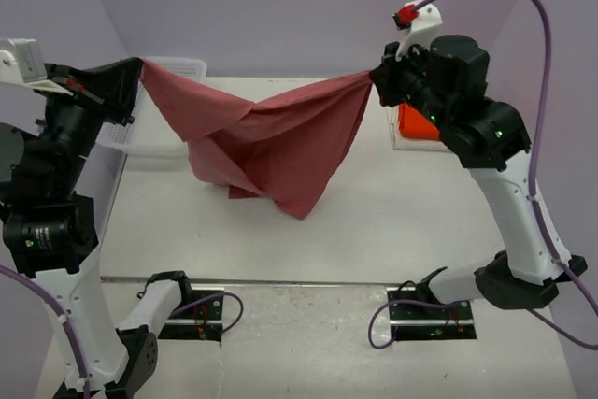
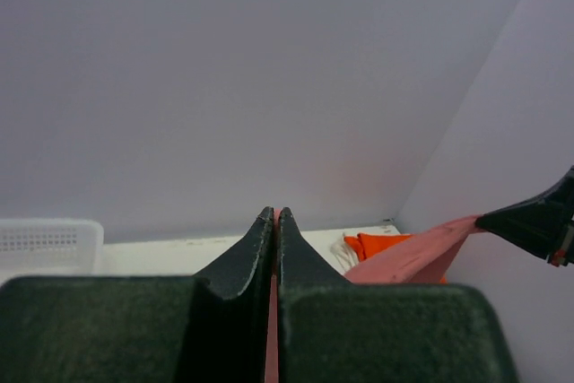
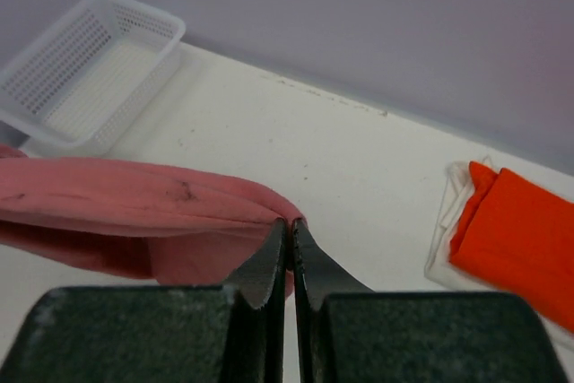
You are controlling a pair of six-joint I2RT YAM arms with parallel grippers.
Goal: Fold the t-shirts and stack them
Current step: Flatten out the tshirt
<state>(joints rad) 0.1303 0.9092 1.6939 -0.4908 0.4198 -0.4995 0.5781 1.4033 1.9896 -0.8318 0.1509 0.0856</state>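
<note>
Top external: left jaws and right jaws fully closed on opposite ends of rose-red t-shirt [image 1: 280,147].

left hand [image 1: 139,64] raised, clamped | right hand [image 1: 374,76] raised, clamped

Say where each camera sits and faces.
Top external: above and behind the robot, looking down on the table; left gripper and right gripper hold the rose t-shirt between them.
Left wrist: on that arm, faces the far right corner; own gripper shut on shirt.
Right wrist: on that arm, looks down at the table; own gripper shut on shirt.
Both wrist views show the basket and orange t-shirt.
</note>
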